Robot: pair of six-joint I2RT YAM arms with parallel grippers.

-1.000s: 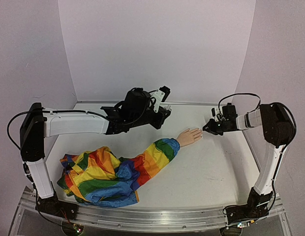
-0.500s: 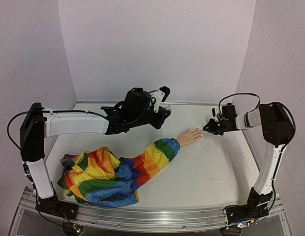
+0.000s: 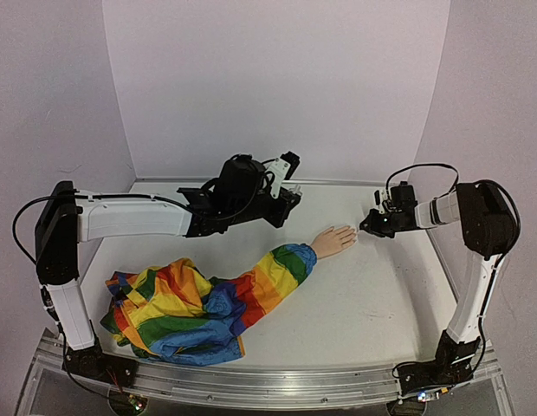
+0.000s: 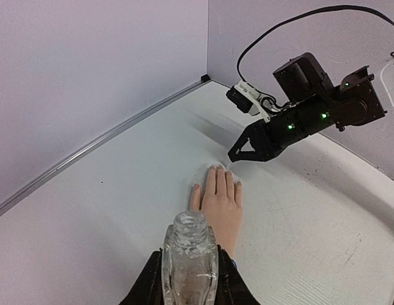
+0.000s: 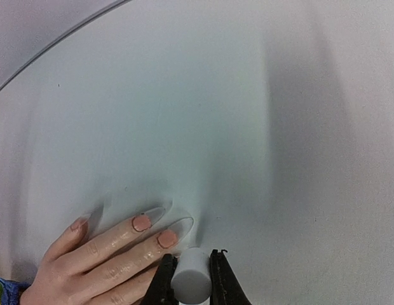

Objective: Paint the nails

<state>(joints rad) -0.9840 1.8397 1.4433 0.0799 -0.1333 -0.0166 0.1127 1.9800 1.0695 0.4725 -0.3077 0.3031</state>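
Observation:
The pale mannequin hand [image 3: 333,240] lies palm down at the end of the rainbow sleeve [image 3: 277,273]. Its nails [image 5: 142,222] are pink with long clear tips. My right gripper [image 5: 189,274] is shut on a pale grey round cap [image 5: 192,283], just off the fingertips. In the left wrist view a thin pale tip reaches from the right gripper [image 4: 238,155] down to the longest fingers [image 4: 221,181]. My left gripper [image 4: 189,274] is shut on a small clear bottle [image 4: 189,244], open neck up, held above the table behind the hand's wrist.
The bunched rainbow garment [image 3: 169,308] lies at the front left of the white table [image 3: 372,295]. Walls close the table in at the back and both sides. The left arm [image 3: 130,217] stretches across the back left.
The right gripper has shifted a hair to the right beside the fingertips. The left arm and the hand have not moved.

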